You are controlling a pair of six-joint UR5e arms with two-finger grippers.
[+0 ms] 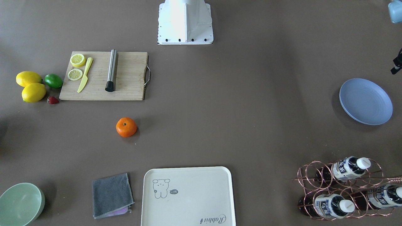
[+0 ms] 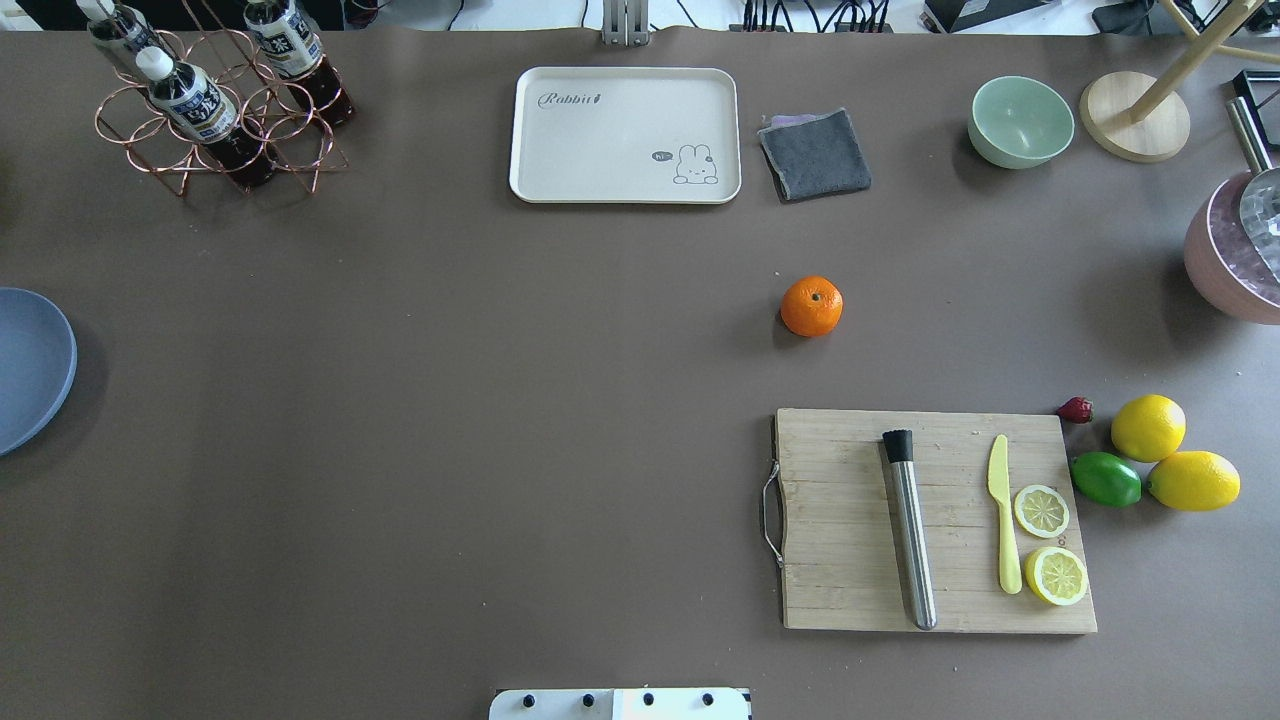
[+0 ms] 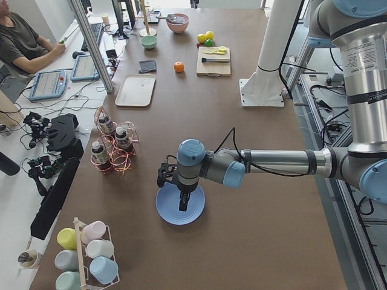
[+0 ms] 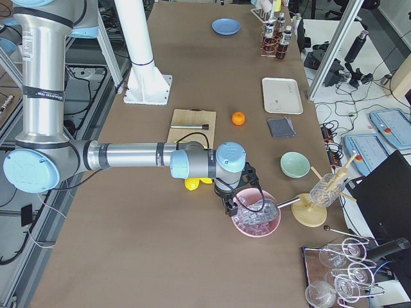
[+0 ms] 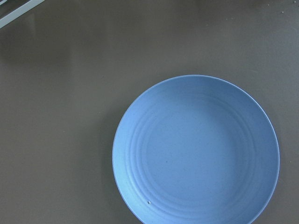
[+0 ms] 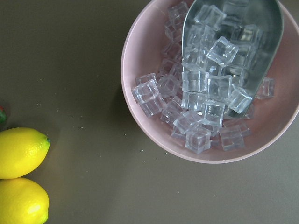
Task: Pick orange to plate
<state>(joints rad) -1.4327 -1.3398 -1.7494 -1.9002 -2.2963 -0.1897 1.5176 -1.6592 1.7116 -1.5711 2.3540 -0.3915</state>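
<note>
- A brown matte table (image 2: 400,420) fills the workspace under soft, even light.
- A white side bench (image 3: 15,205) runs alongside, behind an aluminium frame post (image 3: 91,45).

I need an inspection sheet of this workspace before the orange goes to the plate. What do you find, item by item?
surface: brown table; no spill seen.
job's things: orange sits free on the table, untouched; plate empty, far across from it.
clutter: cutting board, lemons, lime, tray, grey cloth, green bowl, bottles, pink bowl of ice.
grippers: left gripper above the plate, right gripper above the pink bowl; whether the jaws are open cannot be told.
cables: black cable loops beside the left arm's wrist.
surroundings: operator sits beside the table.
</note>
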